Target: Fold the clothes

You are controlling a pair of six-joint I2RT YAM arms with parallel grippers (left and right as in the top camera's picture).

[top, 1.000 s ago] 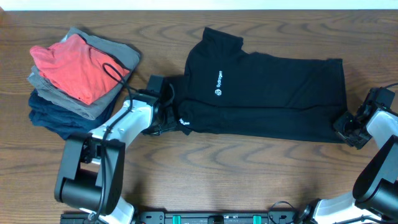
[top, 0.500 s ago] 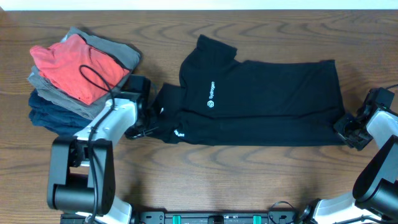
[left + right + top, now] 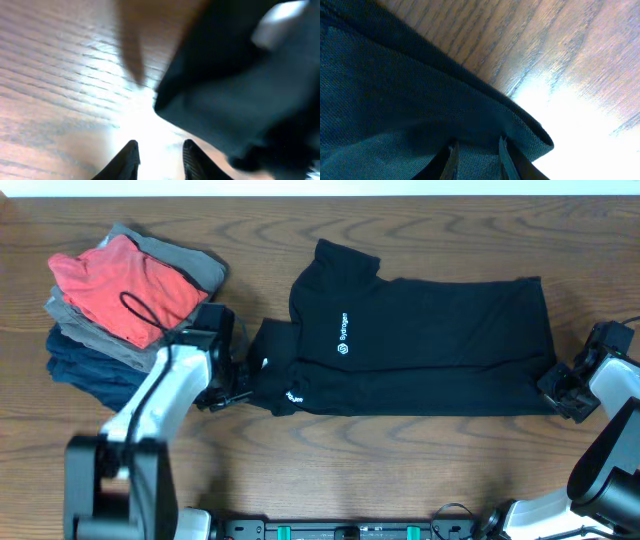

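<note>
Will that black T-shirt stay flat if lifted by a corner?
Probably not: the black T-shirt lies limp, its sleeve crumpled on the table. It looks thin in the right wrist view, so likely light. A push would probably bunch it.

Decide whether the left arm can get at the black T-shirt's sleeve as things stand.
Probably yes. The left gripper is open over bare table, and the sleeve of the black T-shirt lies just ahead with nothing between them.
</note>
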